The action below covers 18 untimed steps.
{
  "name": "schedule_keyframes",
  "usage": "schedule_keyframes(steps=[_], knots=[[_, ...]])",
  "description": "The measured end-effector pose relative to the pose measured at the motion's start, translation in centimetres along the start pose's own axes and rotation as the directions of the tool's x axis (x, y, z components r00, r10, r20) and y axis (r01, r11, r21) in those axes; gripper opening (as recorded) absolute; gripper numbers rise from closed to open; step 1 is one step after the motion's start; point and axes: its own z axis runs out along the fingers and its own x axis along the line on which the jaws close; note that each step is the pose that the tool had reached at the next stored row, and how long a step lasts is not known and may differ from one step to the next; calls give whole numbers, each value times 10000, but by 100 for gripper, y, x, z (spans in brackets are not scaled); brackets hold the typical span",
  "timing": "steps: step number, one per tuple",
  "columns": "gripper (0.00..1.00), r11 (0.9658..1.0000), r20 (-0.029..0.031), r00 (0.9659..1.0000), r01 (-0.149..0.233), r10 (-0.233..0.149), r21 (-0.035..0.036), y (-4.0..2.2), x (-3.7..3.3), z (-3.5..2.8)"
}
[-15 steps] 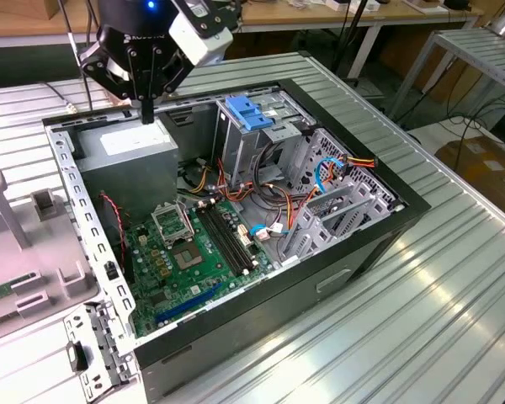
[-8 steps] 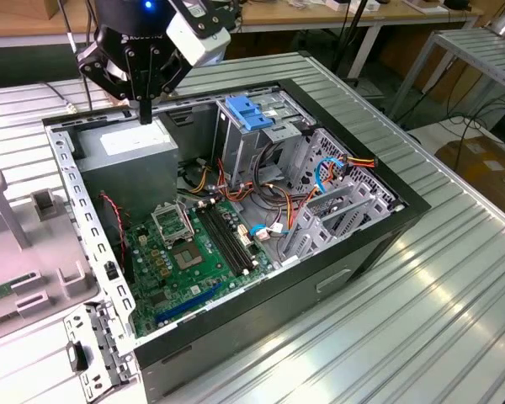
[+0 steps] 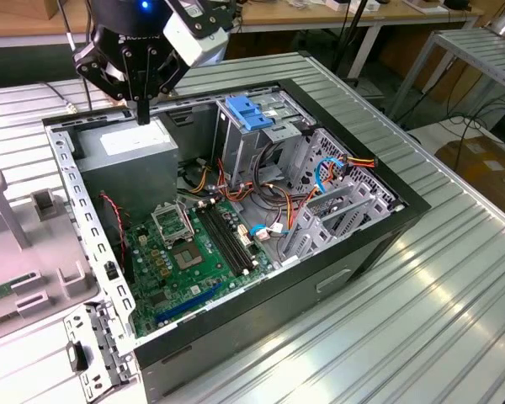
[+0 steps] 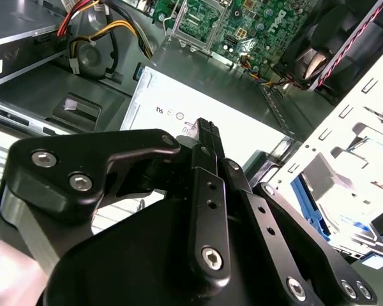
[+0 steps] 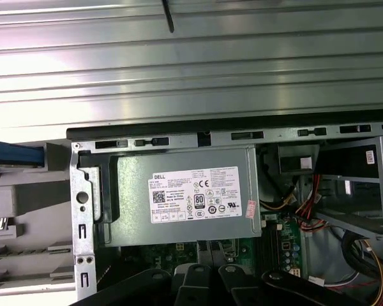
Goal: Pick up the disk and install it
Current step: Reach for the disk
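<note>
hand (image 4: 206, 129): fingers (image 4: 208, 185) apparently together | above grey power supply (image 4: 246, 124) | motherboard (image 4: 242, 25) beyond

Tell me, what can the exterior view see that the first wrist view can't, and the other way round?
Exterior view: the CPU socket on the motherboard and a cardboard box in the background. First wrist view: the printing on the label of the power supply, seen straight on. Both: that grey power supply in the open computer case, with the gripper above it.

Power supply (image 3: 126, 145) in case (image 3: 353, 265) — gripper (image 3: 141, 116) above
</note>
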Motion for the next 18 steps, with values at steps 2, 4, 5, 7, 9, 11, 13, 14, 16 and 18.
schedule_keyframes(steps=[2,4,5,7,9,11,13,14,16,18], knots=[[11,10000,1,10000,1,-1,-1,0,5,0],[11,10000,1,10000,0,0,-1,-1,13,0],[11,10000,1,10000,0,0,-1,-1,18,0],[11,10000,1,10000,0,0,-1,-2,28,-1],[11,10000,1,10000,0,0,-1,-3,34,-1],[11,10000,1,10000,0,0,-1,-3,42,-1],[11,10000,0,10000,0,0,-1,-4,49,-1],[11,10000,1,10000,0,0,-1,-4,53,-1],[11,10000,1,10000,0,0,-1,-5,60,-1],[11,10000,0,10000,0,0,0,-5,67,-2]])
